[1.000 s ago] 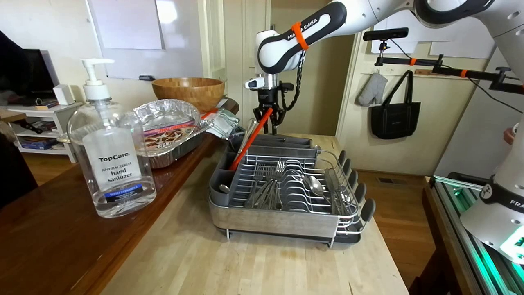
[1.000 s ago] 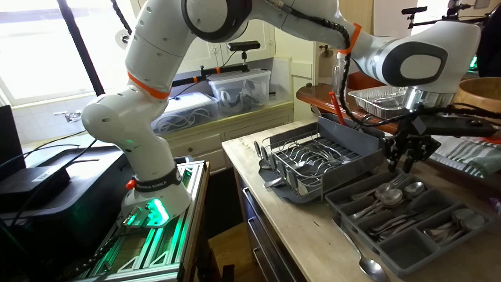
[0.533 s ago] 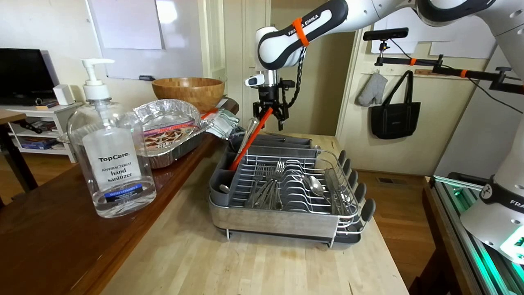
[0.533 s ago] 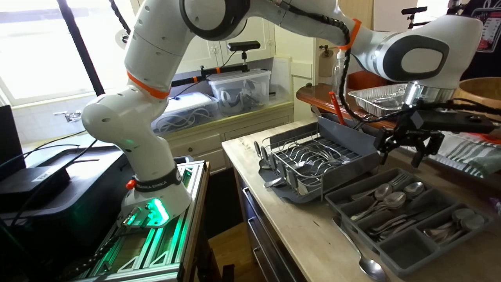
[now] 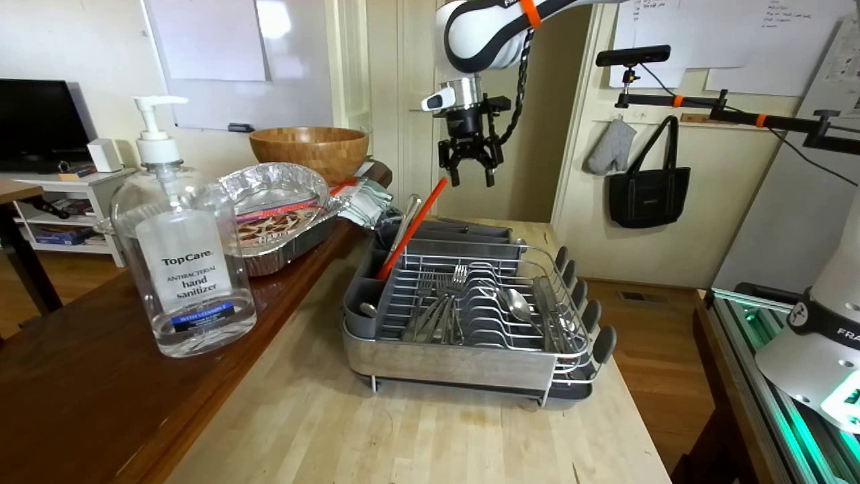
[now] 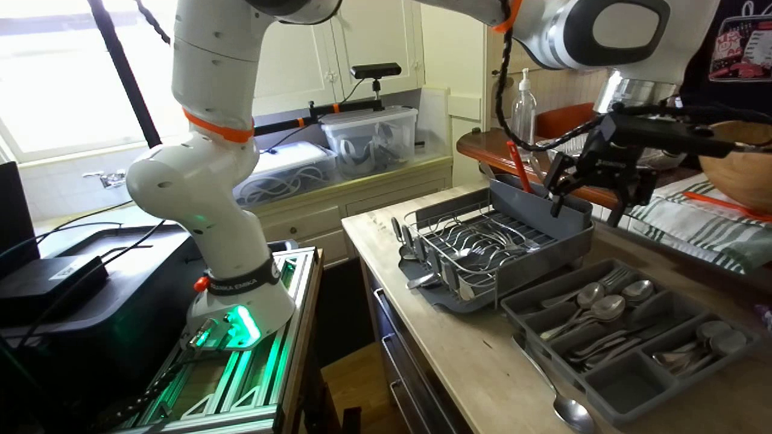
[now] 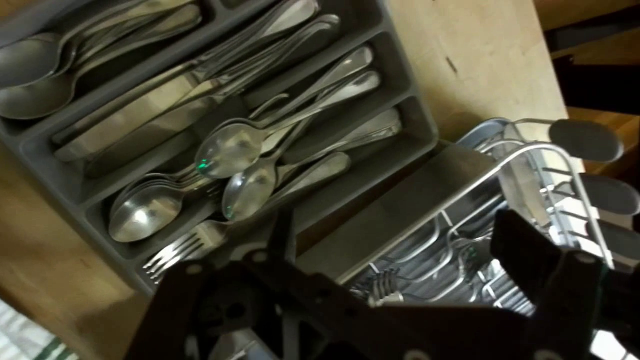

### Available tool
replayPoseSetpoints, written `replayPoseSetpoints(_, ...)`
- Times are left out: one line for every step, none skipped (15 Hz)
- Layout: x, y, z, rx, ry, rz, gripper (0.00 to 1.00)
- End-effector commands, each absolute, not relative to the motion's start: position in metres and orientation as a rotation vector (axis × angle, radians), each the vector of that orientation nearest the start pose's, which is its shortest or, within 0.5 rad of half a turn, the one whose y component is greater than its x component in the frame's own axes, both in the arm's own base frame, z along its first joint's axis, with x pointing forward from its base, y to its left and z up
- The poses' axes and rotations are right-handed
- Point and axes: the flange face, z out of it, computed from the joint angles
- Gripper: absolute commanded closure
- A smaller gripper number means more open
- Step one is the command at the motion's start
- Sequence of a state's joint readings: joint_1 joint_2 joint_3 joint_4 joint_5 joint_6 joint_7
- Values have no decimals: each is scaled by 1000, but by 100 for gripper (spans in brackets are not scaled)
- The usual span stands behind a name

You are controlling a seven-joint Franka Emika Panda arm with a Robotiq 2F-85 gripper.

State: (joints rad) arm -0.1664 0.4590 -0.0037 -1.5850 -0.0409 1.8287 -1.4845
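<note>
My gripper point(image 5: 472, 180) point(image 6: 585, 216) hangs in the air with its fingers spread wide and nothing between them. Below it, in the wrist view, lie the grey cutlery tray point(image 7: 415, 115) and the dish rack point(image 7: 400, 225). The tray holds spoons point(image 7: 230, 150), knives point(image 7: 145, 102) and a fork point(image 7: 192, 245) in separate compartments; one front compartment point(image 6: 630, 386) is bare. Several forks point(image 5: 443, 302), a spoon point(image 5: 517, 304) and knives point(image 5: 547, 309) lie among the rack's wires. A red handle point(image 5: 413, 228) leans out of the rack's side holder, near the gripper in the exterior view.
A large spoon point(image 6: 570, 413) lies on the wooden counter beside the tray. Along the raised brown ledge stand a hand sanitizer bottle point(image 5: 191, 269), foil trays point(image 5: 275, 202), a wooden bowl point(image 5: 312, 151) and striped towels point(image 6: 687, 223). A black cable loops beside the wrist.
The gripper's fingers have spread apart. The arm has risen from low over the cutlery tray and shifted toward the dish rack. A dark figure at one view's edge has gone.
</note>
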Motion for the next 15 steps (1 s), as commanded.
replayPoseSetpoints(636, -111, 362, -2326, -1871, 274, 0)
replayPoseSetpoints(630, -109, 368, -2321, -1879, 272, 0)
replayPoseSetpoints(631, -109, 371, -2325, -1881, 266, 0)
replayPoseSetpoints(631, -109, 371, -2325, -1882, 265, 0)
replayPoseSetpoints(632, -110, 369, -2324, -1880, 267, 0)
replayPoseSetpoints(633, -110, 366, -2323, -1878, 270, 0)
replayPoseSetpoints(633, -111, 364, -2322, -1876, 273, 0)
replayPoseSetpoints(645, -109, 363, -2278, -1943, 277, 0)
replayPoseSetpoints(653, -103, 361, -2228, -2015, 292, 0)
replayPoseSetpoints(664, -98, 359, -2149, -2099, 269, 0)
replayPoseSetpoints(671, -91, 359, -2092, -2148, 244, 0)
replayPoseSetpoints(676, -84, 360, -2032, -2200, 234, 0)
replayPoseSetpoints(680, -75, 360, -1968, -2251, 218, 0)
replayPoseSetpoints(682, -69, 361, -1906, -2300, 212, 0)
replayPoseSetpoints(682, -62, 363, -1843, -2350, 220, 0)
